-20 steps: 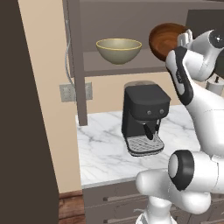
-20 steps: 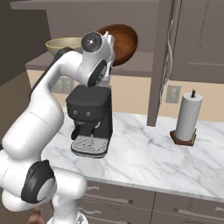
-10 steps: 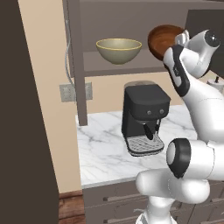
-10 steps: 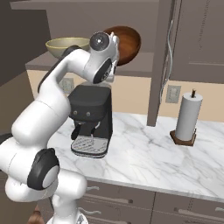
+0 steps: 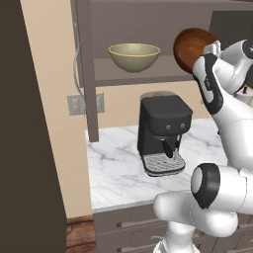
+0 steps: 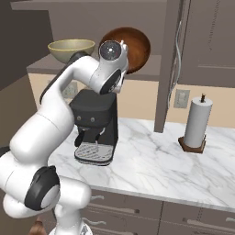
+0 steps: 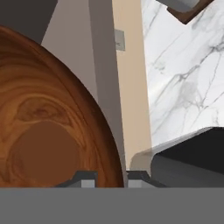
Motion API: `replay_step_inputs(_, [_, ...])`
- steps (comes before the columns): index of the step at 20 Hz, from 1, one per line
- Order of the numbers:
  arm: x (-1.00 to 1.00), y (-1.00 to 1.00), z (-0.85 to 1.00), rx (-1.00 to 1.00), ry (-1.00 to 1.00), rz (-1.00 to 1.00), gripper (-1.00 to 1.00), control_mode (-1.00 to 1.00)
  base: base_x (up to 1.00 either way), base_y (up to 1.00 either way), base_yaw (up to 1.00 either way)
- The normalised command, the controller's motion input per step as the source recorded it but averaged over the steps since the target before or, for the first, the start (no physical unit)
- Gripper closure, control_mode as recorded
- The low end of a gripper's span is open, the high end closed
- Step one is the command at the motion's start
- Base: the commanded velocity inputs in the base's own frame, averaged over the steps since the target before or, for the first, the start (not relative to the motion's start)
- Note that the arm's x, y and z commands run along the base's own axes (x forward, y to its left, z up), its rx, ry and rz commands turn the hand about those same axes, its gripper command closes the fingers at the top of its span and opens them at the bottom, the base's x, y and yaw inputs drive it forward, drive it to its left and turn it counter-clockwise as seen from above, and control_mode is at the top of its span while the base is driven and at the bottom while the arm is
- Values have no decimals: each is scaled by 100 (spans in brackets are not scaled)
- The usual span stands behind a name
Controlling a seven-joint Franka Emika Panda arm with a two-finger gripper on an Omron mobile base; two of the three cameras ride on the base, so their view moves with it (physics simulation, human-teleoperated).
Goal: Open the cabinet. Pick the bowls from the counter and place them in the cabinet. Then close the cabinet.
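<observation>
The end effector (image 7: 111, 176) is clamped on the rim of the reddish-brown bowl (image 7: 48, 131) (left of frame), which looks rigid, glossy, likely slippery, best pinched there.

Shelf room is open between the olive bowl (image 5: 134, 56) and the brown bowl (image 5: 193, 48). Below, the coffee machine (image 5: 163, 132) blocks the counter (image 6: 151, 163); bare marble runs to the paper towel roll (image 6: 197, 122).
</observation>
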Motion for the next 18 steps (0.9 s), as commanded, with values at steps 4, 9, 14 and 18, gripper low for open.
replay_step_inputs(4, [43,0,-21,0,0,0,100,-100,0,0,0])
replay_step_inputs(9, [50,3,0,0,0,0,100,-100,0,0,0])
replay_step_inputs(14, [13,0,0,0,0,0,-100,-100,0,0,0])
replay_step_inputs(18, [-47,-1,0,0,-8,0,-100,-100,0,0,0])
